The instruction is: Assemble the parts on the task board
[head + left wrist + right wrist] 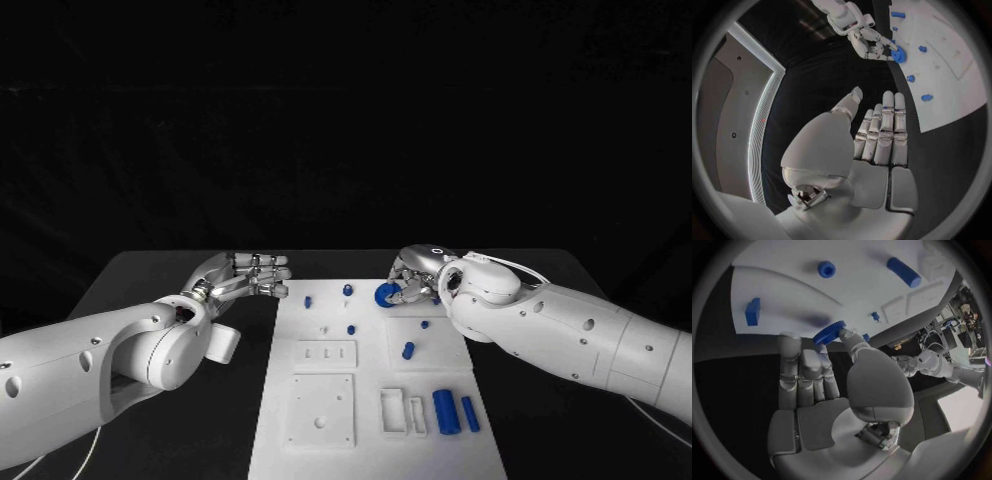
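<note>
Pinching toothed blue gear [387, 295], right robot hand [421, 277]

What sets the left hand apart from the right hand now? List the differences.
The right hand pinches a blue gear in its fingers; the left hand holds nothing. The right hand is over the white board's far edge; the left hand is over the black table beside it. Both are silver hands on white arms.
</note>
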Robot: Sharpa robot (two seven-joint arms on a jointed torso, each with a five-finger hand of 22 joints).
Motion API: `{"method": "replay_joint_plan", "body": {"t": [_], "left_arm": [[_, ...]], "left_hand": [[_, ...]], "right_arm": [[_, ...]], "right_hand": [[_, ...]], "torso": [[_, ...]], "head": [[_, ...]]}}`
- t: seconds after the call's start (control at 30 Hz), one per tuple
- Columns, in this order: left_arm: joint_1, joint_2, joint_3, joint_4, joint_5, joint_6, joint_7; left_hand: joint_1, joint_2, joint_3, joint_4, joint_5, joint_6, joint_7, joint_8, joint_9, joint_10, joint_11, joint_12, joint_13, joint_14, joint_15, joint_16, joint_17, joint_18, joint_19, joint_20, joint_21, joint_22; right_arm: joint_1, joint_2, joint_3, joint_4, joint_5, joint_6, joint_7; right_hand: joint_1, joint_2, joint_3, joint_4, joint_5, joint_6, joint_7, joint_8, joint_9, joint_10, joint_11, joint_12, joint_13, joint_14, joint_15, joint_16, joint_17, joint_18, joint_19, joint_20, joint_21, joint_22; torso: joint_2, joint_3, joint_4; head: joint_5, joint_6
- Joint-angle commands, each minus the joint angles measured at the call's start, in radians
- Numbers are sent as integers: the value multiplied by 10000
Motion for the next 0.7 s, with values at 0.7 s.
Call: {"method": "replay_joint_plan", "body": {"t": [0.7], "left_arm": [[8, -8, 6, 62, 12, 72, 80]], "left_hand": [[60, 8, -63, 2, -61, -77, -25, -4, -16, -92, -4, 10, 8, -49, 22, -63, -12, 8, 57, -10, -41, -19]], "right_arm": [[-28, 290, 2, 600, -826, -769, -554]], "right_hand": [[46, -165, 181, 186, -232, 68, 7, -49, -10, 7, 17, -38, -72, 18, 25, -1, -51, 62, 440, 20, -30, 22]], "torso": [[8, -12, 27]], "head": [[60, 62]]}}
